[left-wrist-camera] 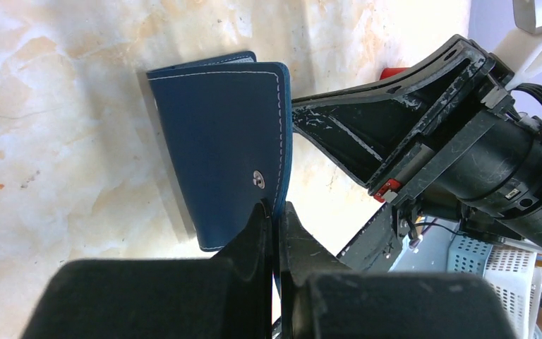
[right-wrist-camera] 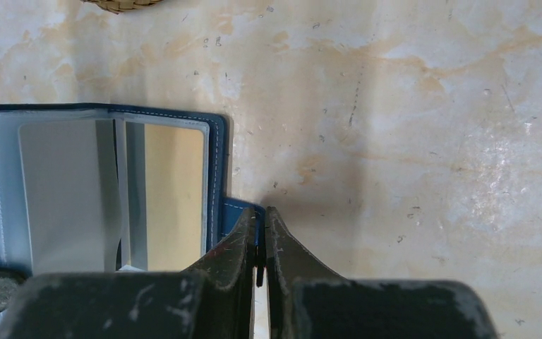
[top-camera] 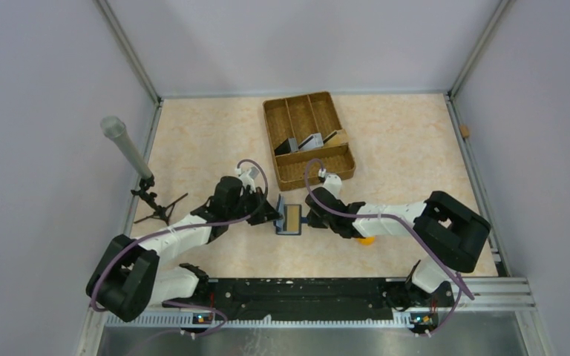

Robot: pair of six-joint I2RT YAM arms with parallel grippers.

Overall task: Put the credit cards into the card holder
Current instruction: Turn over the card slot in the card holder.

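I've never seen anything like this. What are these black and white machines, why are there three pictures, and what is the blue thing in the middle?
These are two robot arms bolted at the near edge of a table: the left arm and the right arm. The wide picture comes from a camera fixed above and behind them. The other two come from small cameras on each wrist, which is why black fingers fill the bottom of those views. Between the arms is a blue card holder, open. The left claw is shut on the edge of its cover. The right claw is shut on its small snap tab. Farther back, a brown woven tray holds a few grey cards.
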